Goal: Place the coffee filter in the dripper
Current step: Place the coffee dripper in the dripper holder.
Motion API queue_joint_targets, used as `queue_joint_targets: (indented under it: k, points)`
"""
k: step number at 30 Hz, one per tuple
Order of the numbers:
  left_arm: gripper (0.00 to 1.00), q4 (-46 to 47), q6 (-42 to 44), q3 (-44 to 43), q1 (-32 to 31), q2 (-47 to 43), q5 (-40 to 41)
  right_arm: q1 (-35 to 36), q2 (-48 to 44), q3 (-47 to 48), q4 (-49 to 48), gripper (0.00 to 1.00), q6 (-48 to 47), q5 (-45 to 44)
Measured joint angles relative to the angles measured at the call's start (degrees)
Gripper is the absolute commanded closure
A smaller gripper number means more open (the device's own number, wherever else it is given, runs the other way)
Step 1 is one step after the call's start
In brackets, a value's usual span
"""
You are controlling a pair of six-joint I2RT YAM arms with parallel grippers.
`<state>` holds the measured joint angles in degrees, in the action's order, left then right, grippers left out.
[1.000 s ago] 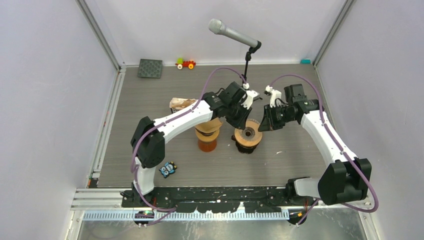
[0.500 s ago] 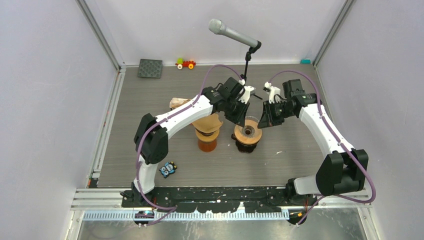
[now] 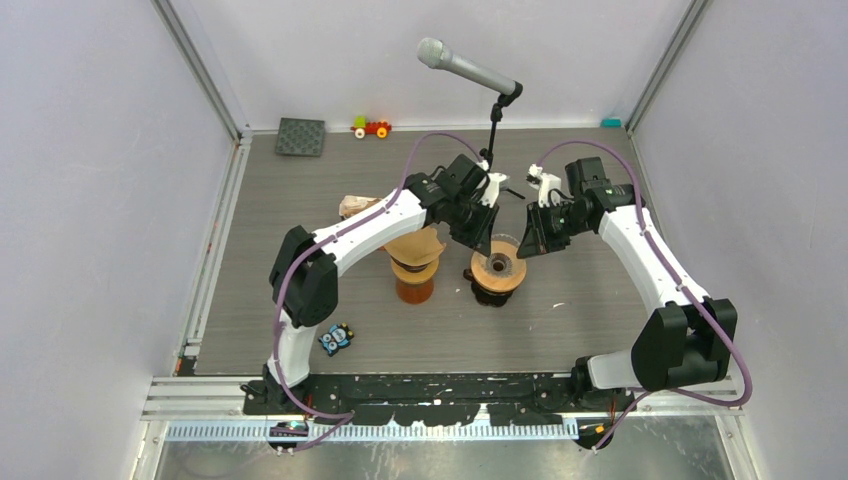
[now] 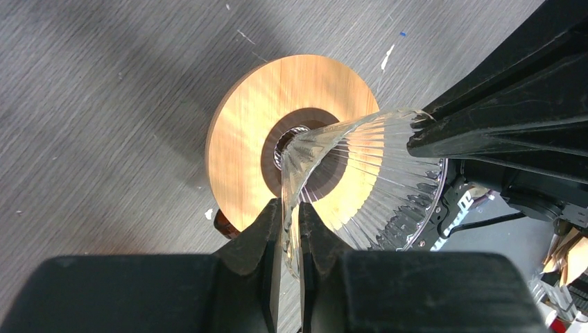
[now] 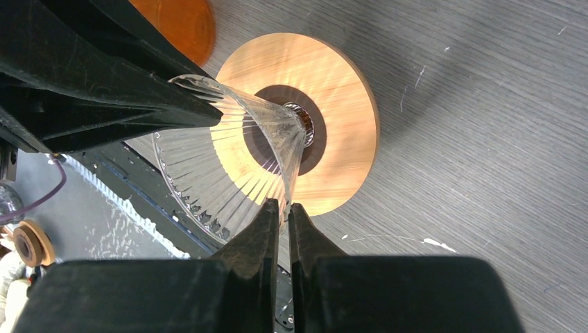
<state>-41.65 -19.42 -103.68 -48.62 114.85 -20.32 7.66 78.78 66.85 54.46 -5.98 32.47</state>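
The dripper (image 3: 497, 268), a ribbed glass cone in a round wooden collar (image 4: 249, 118), was near the middle of the grey table (image 3: 290, 190), between the two arms. The left gripper (image 4: 290, 215) had its jaws narrow, pinched on the cone's glass rim from one side. The right gripper (image 5: 283, 216) gripped the opposite rim in the same way, jaws nearly together on the glass. The coffee filter (image 3: 418, 246), a tan paper cone, sat atop an orange-brown vessel (image 3: 414, 288) just left of the dripper, partly hidden beneath the left arm.
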Motion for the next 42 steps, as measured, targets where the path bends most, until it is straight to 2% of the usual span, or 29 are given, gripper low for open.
queue_joint_targets:
  k: [42]
  points:
    - [1.0, -0.8, -1.4, 0.3, 0.4, 0.4, -1.2, -0.7, 3.8, 1.1, 1.4, 0.99, -0.2, 2.7]
